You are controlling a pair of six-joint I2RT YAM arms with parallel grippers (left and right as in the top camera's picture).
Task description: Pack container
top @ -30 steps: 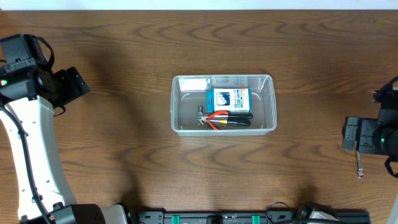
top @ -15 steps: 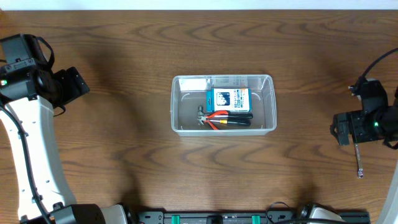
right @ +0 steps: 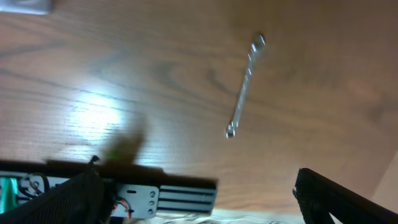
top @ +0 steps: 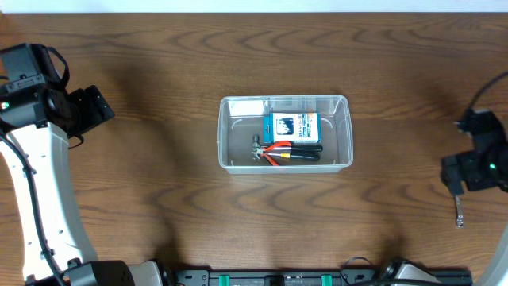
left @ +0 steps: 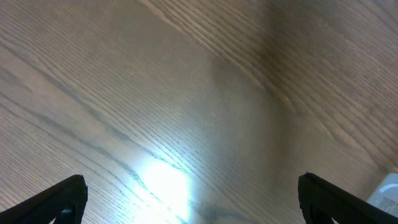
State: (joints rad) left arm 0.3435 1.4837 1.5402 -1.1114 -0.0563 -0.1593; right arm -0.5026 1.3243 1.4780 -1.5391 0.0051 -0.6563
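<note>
1 ea: bin (top: 238, 140), box (top: 290, 127), pliers (top: 290, 153), wrench (right: 244, 87)

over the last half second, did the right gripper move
Yes. In the overhead view the right gripper slid rightward, away from the container; the wrench near it has not moved.

The left arm (top: 41, 202), by the table's left edge, has a long, smooth white link with a thin black cable (top: 26, 176) running down it. It is topped by a black boxy wrist block (top: 48, 99) with looped black wiring. The right arm (top: 475, 168), by the right edge, is black and blocky, with a white link. It carries a small green light (top: 492, 165), and a thin black lead (top: 486, 83) curves off it. The left gripper (left: 193, 180) has matte black fingers (left: 59, 200) shaped like wedges. The right gripper (right: 196, 174) has the same dark fingers (right: 339, 198).
</note>
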